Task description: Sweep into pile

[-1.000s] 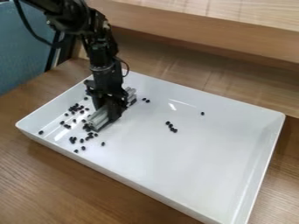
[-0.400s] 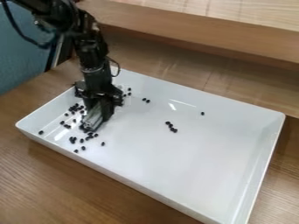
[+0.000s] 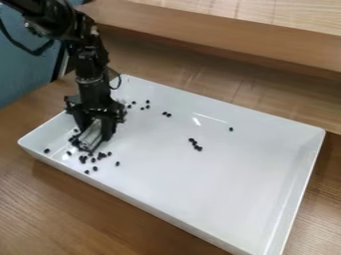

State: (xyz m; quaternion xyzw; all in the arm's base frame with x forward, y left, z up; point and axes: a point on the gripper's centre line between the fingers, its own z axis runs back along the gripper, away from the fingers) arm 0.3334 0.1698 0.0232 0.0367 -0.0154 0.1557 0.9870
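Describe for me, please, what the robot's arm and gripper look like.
The arm is black, built of chunky joints and narrower straight sections. A black cable droops beside its upper part, and a thinner loop bows out lower down. The gripper is black too, with a broad, angular body above two fingers. I can't make out any markings.

From close above the near side, one camera slants down across a white rectangular tray (image 3: 220, 184) toward a brown wooden ledge (image 3: 220, 40).
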